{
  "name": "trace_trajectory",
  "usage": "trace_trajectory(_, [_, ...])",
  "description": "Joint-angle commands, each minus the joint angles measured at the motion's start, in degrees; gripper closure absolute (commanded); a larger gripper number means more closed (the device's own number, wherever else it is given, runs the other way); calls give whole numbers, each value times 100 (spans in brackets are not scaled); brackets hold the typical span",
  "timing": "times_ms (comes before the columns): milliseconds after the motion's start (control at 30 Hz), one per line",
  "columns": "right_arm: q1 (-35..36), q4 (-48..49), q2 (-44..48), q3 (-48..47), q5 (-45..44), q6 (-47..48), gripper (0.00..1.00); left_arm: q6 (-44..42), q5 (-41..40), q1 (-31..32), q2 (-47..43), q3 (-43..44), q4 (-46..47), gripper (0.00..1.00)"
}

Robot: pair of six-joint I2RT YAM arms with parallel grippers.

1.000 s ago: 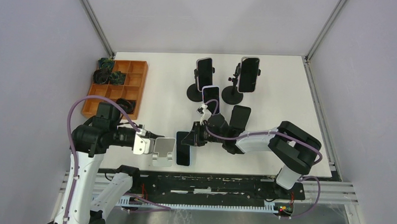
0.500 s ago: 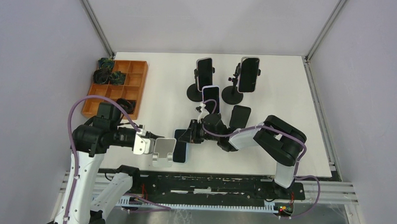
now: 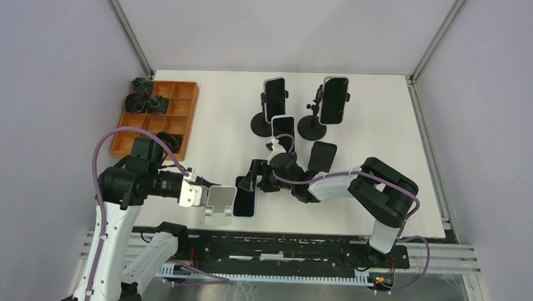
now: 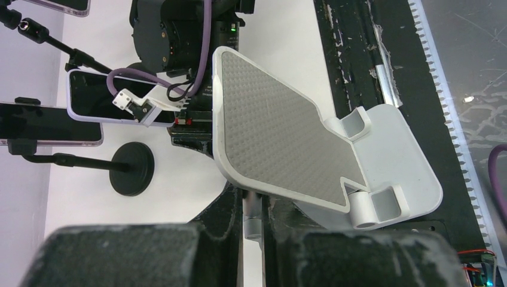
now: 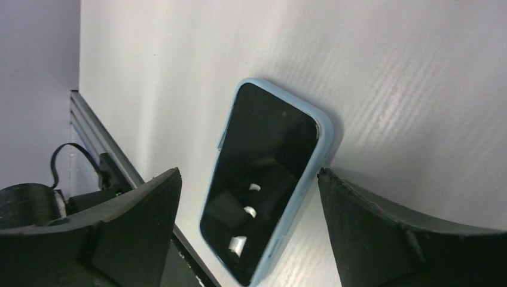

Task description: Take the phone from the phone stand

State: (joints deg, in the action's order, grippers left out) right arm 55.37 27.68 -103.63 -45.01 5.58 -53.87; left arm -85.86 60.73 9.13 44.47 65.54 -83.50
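The phone [image 5: 266,185], dark screen in a light blue case, lies flat on the white table [image 5: 388,72]. It rests just right of the white phone stand [image 3: 219,204], whose grey pad [image 4: 275,131] holds nothing. My right gripper [image 5: 248,179] hangs open right over the phone, with one black finger [image 5: 137,221] on each side and neither touching it. In the top view that gripper [image 3: 250,183] sits at the phone's [image 3: 244,202] far end. My left gripper [image 4: 254,212] is shut on the stand's hinge post from the left and appears beside the stand in the top view [image 3: 205,194].
Two phones stand on black round-based holders [image 3: 274,97] [image 3: 334,99] at the back. A third phone [image 3: 284,130] stands in front of them, and a black one [image 3: 322,158] lies flat by my right arm. An orange compartment tray [image 3: 158,116] sits at the far left. The table's front edge and black rail [image 3: 280,243] are close.
My right gripper has opened and let go of the phone, which has shifted slightly left toward the stand. The left gripper and the stand have stayed put.
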Motion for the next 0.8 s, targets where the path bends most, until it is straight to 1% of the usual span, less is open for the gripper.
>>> trace_trajectory(0, [81, -750, 416, -201, -523, 343, 7, -159, 402, 19, 9, 20, 27, 97])
trace_trajectory(133, [104, -1181, 939, -74, -810, 626, 2, -183, 378, 19, 14, 29, 27, 98])
trace_trajectory(200, [112, -1128, 1379, 152, -761, 754, 2, -208, 386, 19, 15, 13, 27, 97])
trace_trajectory(267, [117, -728, 1913, 559, -577, 835, 4, -247, 396, 19, 26, -5, 27, 97])
trace_trajectory(367, [188, 379, 2741, 1216, 187, 880, 9, -345, 392, 19, 22, -6, 47, 97])
trace_trajectory(433, [380, 937, 3121, 1295, 650, 1117, 12, -373, 415, 19, 28, -6, 83, 97])
trace_trajectory(467, [541, 1030, 3273, 1241, 775, 1293, 12, -382, 432, 19, 34, -6, 88, 97])
trace_trajectory(533, [829, 1243, 3410, 1113, 963, 1568, 12, -402, 484, 19, 71, 2, 89, 96])
trace_trajectory(600, [1054, 1649, 3391, 1024, 1115, 1594, 13, -407, 515, 19, 95, 3, 78, 96])
trace_trajectory(700, [1284, 2286, 3236, 908, 1170, 1549, 17, -430, 534, 19, 101, 3, 46, 95])
trace_trajectory(767, [1361, 2491, 3073, 738, 1207, 1567, 20, -435, 522, 19, 82, 3, 21, 95])
